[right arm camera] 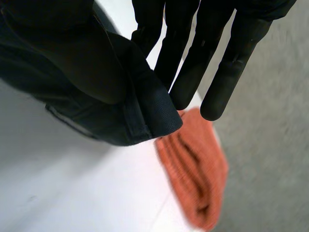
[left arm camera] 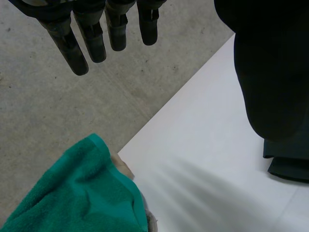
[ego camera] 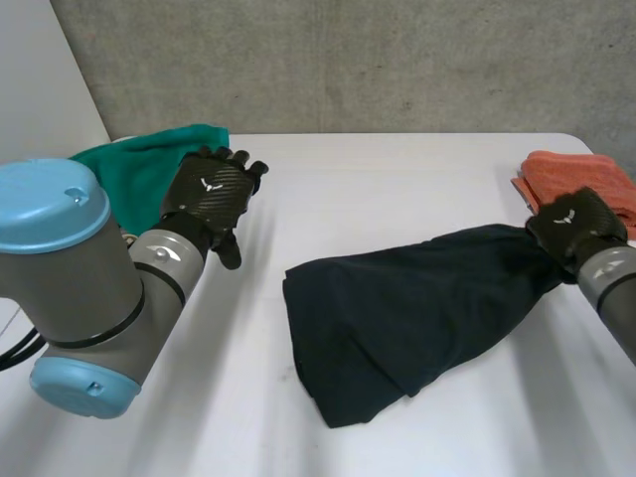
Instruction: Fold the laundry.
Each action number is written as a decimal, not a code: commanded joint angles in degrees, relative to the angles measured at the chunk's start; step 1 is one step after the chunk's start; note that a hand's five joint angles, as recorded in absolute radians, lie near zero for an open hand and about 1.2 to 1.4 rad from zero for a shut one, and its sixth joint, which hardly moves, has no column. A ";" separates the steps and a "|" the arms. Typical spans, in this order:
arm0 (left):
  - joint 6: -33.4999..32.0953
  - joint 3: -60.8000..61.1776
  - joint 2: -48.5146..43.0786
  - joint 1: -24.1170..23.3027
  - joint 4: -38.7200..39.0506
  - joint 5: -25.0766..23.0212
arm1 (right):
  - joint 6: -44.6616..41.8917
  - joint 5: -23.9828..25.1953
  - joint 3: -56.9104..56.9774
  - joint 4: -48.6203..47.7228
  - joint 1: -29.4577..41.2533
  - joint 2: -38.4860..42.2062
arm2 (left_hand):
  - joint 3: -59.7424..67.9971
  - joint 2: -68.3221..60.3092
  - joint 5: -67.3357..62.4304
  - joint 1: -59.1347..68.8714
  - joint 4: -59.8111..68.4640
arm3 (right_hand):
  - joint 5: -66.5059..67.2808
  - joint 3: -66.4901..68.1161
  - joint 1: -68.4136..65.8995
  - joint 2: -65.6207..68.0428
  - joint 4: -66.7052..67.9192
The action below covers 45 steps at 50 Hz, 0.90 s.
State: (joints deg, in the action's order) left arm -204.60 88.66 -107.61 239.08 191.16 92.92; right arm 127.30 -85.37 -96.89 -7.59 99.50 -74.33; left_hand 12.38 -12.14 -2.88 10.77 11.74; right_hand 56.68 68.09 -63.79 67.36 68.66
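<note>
Over the white table (ego camera: 397, 189), right hand (ego camera: 578, 227) fingers (right arm camera: 228, 72) pinch the dark garment (ego camera: 417, 308).

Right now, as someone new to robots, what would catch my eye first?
Most striking is the black garment, bunched across the middle of the white table, with the right hand pinching its end at the robot's right. The left hand is raised and open, holding nothing, beside a green towel at the far left corner. An orange towel lies at the far right.

garment (ego camera: 397, 318) lies on table (ego camera: 397, 179) between left towel (ego camera: 134, 169) and right towel (ego camera: 581, 177).
</note>
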 commanded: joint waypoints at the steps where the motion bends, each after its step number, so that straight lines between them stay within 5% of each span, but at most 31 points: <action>1: 0.08 2.12 1.87 0.15 0.00 0.07 | -3.55 4.15 3.72 -4.71 19.04 0.15 | -2.38 2.14 2.88 -0.77 -1.74 | 13.32 11.91 -16.21 12.64 11.34; 7: 0.08 3.53 3.55 0.15 0.18 0.16 | -8.53 16.26 -1.01 -9.29 30.29 5.85 | -2.38 2.14 2.88 -0.77 -1.74 | 13.32 11.91 -16.21 12.64 11.34; 14: 2.18 4.15 4.60 0.15 0.18 0.16 | -19.46 19.80 -3.04 -6.74 31.54 9.21 | -2.38 2.14 2.88 -0.77 -1.74 | 5.70 4.29 -8.60 5.03 3.72; 17: 3.32 3.45 4.60 0.24 0.26 0.16 | -15.43 20.24 -3.13 -6.91 31.02 6.93 | -2.38 2.14 2.88 -0.77 -1.74 | -29.22 -30.63 26.33 -29.90 -31.20; 18: 3.59 3.27 4.60 0.24 0.26 0.25 | -10.37 20.68 -3.31 -7.09 29.54 3.35 | -2.38 2.14 2.88 -0.77 -1.74 | -55.16 -56.57 52.26 -55.83 -57.14; 26: 7.98 -1.21 4.51 -0.46 1.06 0.51 | 30.39 22.53 -1.65 -7.54 20.57 -7.22 | -2.38 2.14 2.88 -0.77 -1.74 | -56.68 -58.09 53.79 -57.36 -58.66; 30: 12.90 -3.49 4.43 -3.00 0.44 0.60 | 41.07 19.81 1.25 -2.99 14.34 -9.24 | -2.17 1.92 2.67 -0.55 -1.53 | -56.68 -58.09 53.79 -57.36 -58.66; 40: 18.01 -7.19 -5.49 -12.76 -2.63 1.56 | 41.89 18.40 15.65 16.17 10.63 4.43 | -0.82 0.57 1.32 0.79 -0.18 | -56.68 -58.09 53.79 -57.36 -58.66; 45: 17.83 -9.82 -12.70 -14.70 -5.70 7.35 | 40.05 19.19 20.33 21.73 10.80 12.01 | -0.49 0.24 0.98 1.13 0.15 | -56.68 -58.09 53.79 -57.36 -58.66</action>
State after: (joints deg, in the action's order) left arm -186.39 81.46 -112.51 226.74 188.38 95.04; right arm 169.97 -66.88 -82.68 7.35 109.70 -71.65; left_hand 12.39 -12.14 -2.88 10.77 11.74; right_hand 2.81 12.10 -12.84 12.21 12.36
